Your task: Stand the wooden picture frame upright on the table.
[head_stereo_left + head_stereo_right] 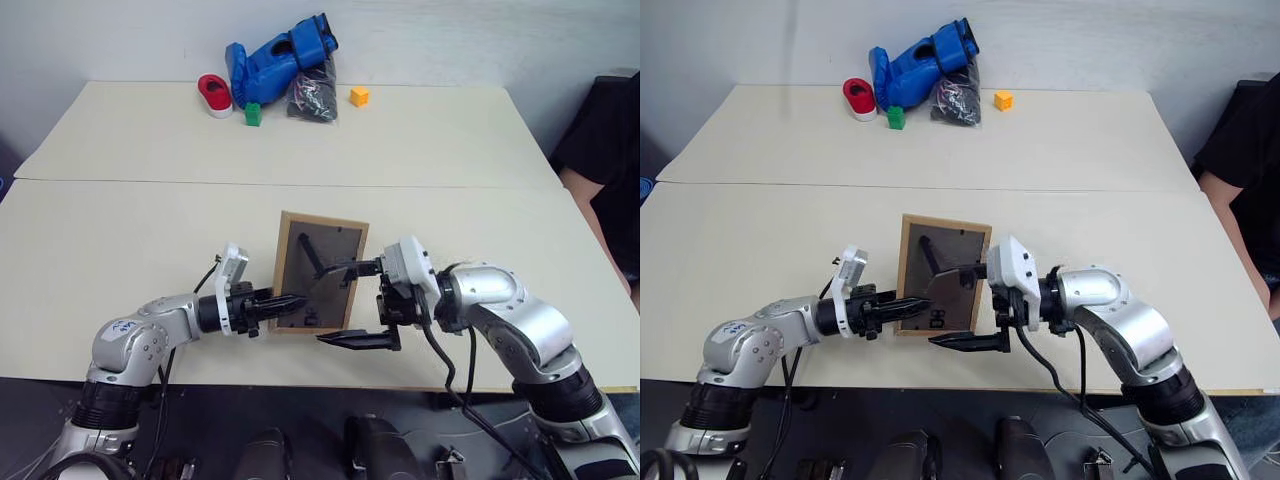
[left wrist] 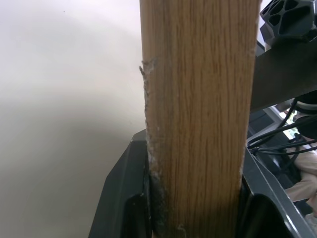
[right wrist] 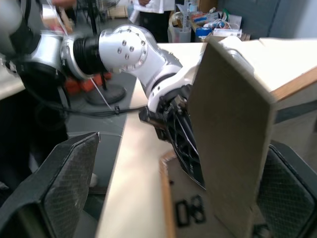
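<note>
1. You're looking down on the table (image 1: 150,250), a pale cream top of two panels with a seam running across it, backed by a plain light wall
2. Along the far edge you've got a blue toy (image 1: 280,55), a red and white object (image 1: 213,94), a small green block (image 1: 253,114), a dark bagged bundle (image 1: 313,95) and an orange cube (image 1: 359,96), all well apart from the arms
3. A person in dark clothing (image 1: 605,150) sits at the table's right side
4. The wooden picture frame (image 1: 290,245) is near the front edge, back side facing you, its fold-out stand (image 1: 325,268) swung out
5. Your left gripper (image 1: 285,302) is clamped on the frame's lower left wooden edge
6. Your right gripper (image 1: 352,305) is spread wide, upper finger at the stand, lower finger just off the frame's bottom corner
7. Wide bare tabletop lies left, right and beyond the frame; the front edge runs just behind both wrists
</note>
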